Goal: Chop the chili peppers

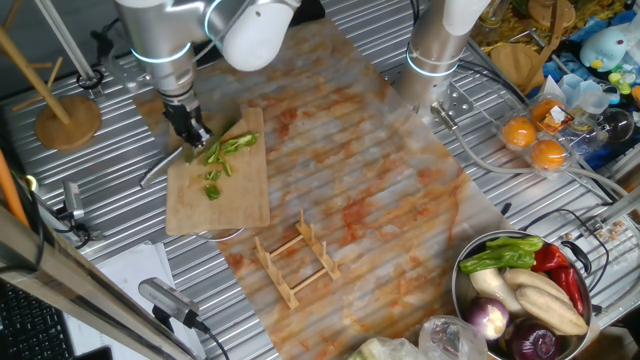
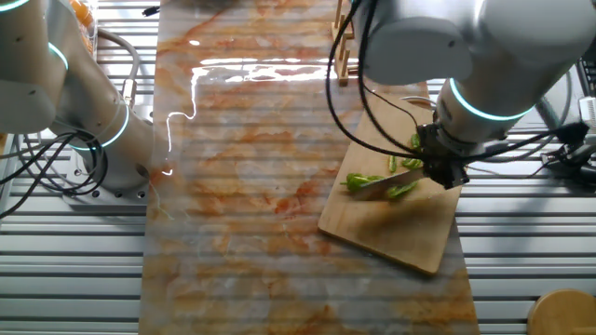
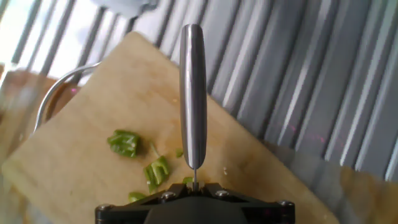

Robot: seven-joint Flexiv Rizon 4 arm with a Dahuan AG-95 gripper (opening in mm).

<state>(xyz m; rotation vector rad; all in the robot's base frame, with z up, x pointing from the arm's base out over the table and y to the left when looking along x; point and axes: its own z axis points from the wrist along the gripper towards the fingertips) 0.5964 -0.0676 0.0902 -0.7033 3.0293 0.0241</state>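
Hand view: claw (image 3: 194,198) at the bottom edge, clamped on a knife (image 3: 193,93) whose handle points up the picture over the cutting board (image 3: 261,168). The chili peppers (image 1: 222,160) lie on this board, partly cut: small green chunks just left of the knife's handle in the hand view, and in one fixed view a longer uncut length nearest the claw (image 1: 190,135) with loose chunks trailing toward the board's middle. In the other fixed view the blade (image 2: 382,189) sits low over the green pieces (image 2: 372,181); contact cannot be confirmed. Judgement: the pepper's long axis runs roughly along the blade, so the next cut likely needs a sideways shift onto the uncut length. The board rests on a mottled orange mat (image 1: 390,170) over the ribbed metal tabletop (image 1: 560,200). Farther off: a wooden rack (image 1: 296,260), a bowl of mixed vegetables (image 1: 520,290), and a second arm's base (image 1: 440,50).
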